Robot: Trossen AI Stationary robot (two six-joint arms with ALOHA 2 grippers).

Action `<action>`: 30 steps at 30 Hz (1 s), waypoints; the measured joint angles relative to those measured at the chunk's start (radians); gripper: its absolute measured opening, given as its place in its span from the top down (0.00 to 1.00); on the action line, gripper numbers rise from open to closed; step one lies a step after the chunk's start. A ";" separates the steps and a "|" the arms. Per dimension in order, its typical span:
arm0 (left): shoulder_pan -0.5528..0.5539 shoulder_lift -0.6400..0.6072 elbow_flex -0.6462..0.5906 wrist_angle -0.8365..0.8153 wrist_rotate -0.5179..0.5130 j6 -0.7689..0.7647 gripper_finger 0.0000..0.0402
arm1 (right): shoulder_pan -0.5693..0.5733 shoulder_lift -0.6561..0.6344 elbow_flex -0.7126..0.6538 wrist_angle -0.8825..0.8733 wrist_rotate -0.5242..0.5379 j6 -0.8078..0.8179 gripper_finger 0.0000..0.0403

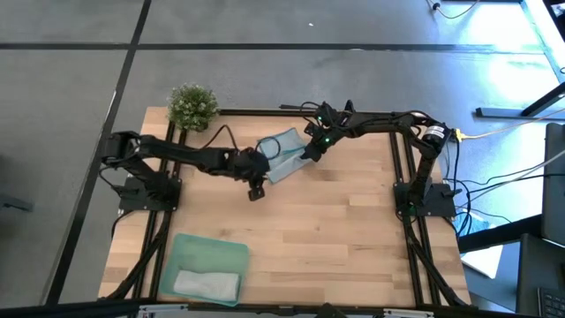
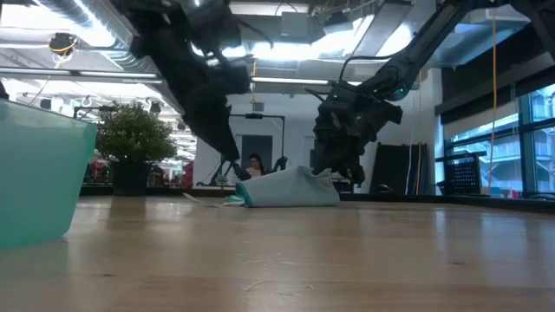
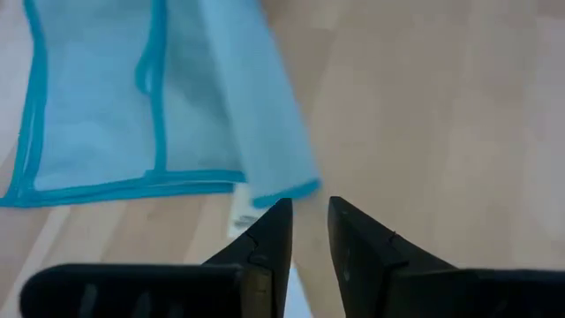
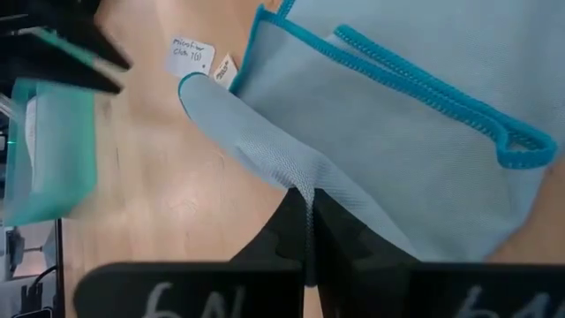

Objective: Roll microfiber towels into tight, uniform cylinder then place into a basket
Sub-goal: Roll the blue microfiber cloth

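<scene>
We've got a light wood plank tabletop point(image 1: 335, 221) here. The light blue towel point(image 1: 281, 150) lies partly folded on it, between the left gripper point(image 1: 257, 189) and right gripper point(image 1: 311, 152). Well away from both grippers, near the left arm's side, sits the mint-green basket point(image 1: 208, 253). A small potted plant point(image 1: 192, 106) stands at a corner.

A robotics lab or open workshop hall. The wooden bench point(image 1: 291, 221) sits in a black metal frame point(image 1: 402, 190) on a grey concrete floor point(image 1: 265, 79), with cables point(image 1: 494, 190) trailing beside it. Beyond the bench, the low view shows exposed ceiling ducts point(image 2: 95, 52), strip lights point(image 2: 295, 81), tall windows point(image 2: 494, 156) and a potted plant point(image 2: 132, 143).
</scene>
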 joint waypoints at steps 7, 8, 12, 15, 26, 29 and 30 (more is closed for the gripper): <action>0.125 0.093 0.000 0.074 0.139 -0.027 0.82 | 0.000 0.000 0.000 0.001 -0.001 -0.004 0.99; 0.139 0.108 0.000 0.092 0.167 -0.027 0.82 | 0.000 0.000 0.000 0.001 -0.001 -0.010 0.99; 0.170 0.154 0.001 0.162 0.291 -0.015 0.82 | 0.000 0.000 0.000 0.001 -0.003 -0.020 0.99; 0.176 0.166 0.000 0.181 0.309 0.005 0.82 | 0.000 0.000 0.000 0.001 -0.002 -0.022 0.99; 0.188 0.170 0.000 0.181 0.297 0.034 0.82 | 0.000 0.000 0.000 0.002 -0.002 -0.025 0.99; 0.189 0.170 0.000 0.180 0.290 0.034 0.85 | 0.000 0.000 0.000 0.002 -0.002 -0.026 0.99; 0.188 0.170 0.000 0.180 0.278 0.034 0.88 | 0.000 0.000 0.000 0.002 -0.002 -0.026 0.99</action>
